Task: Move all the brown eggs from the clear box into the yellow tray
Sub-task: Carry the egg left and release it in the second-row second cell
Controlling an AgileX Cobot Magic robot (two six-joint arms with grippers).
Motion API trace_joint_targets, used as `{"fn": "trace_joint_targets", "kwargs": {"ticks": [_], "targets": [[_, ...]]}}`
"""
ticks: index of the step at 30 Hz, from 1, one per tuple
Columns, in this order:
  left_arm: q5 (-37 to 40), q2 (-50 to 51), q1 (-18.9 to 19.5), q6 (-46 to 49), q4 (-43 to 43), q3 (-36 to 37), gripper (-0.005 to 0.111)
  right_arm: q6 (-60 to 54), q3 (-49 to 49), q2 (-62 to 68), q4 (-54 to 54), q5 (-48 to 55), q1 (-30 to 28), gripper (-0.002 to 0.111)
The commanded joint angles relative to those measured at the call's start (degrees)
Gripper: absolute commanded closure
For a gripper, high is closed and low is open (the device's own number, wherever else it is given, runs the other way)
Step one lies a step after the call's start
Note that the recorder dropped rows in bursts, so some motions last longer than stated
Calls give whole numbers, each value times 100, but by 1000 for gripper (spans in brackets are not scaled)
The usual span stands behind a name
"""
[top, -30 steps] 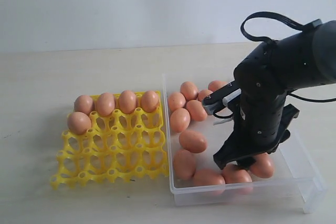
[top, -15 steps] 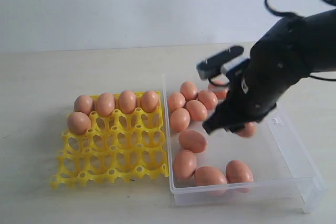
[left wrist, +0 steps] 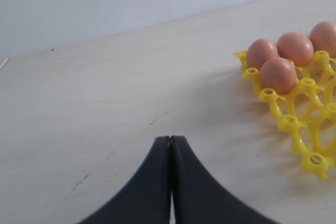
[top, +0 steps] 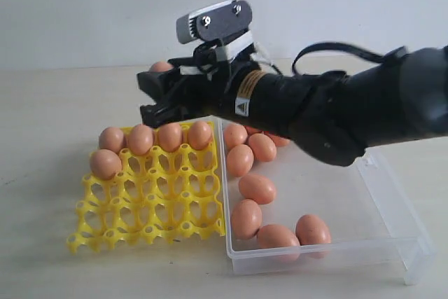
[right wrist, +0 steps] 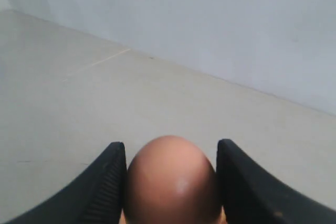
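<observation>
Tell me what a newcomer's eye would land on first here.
The right gripper, on a bulky black arm stretched across the scene, clamps a brown egg in the air near the back of the yellow tray. The tray holds five eggs, four in its back row and one at the left. More eggs lie loose in the clear box beside it.

This is looking like a robotics lab or test bench, not a home. A pale, plain counter (top: 56, 103) is running back to a flat grey-white wall (top: 105, 12). Over it a black robot arm (top: 350, 110) is reaching, wearing a printed sticker (top: 243, 106), a bolted-on metal camera bracket (top: 213, 22) and a looping black cable (top: 336, 50).
</observation>
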Motion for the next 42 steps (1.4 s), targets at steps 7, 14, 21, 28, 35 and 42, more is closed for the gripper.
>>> {"fn": "trace_joint_targets", "kwargs": {"ticks": [7,14,21,28,35,42], "targets": [[-43,-32,-8,0,-8,-20,107,1263,-266,1600,-308,-1673,16,108],[-43,-32,-8,0,-8,-20,107,1518,-661,1979,-400,-1578,16,108],[-43,-32,-8,0,-8,-20,107,1796,-1007,2233,-685,-1454,16,108],[-43,-32,-8,0,-8,-20,107,2197,-1299,2413,-1021,-1193,16,101],[-43,-32,-8,0,-8,-20,107,2197,-1349,2415,-991,-896,16,56],[-43,-32,-8,0,-8,-20,107,2197,-1349,2298,-991,-895,16,51]]}}
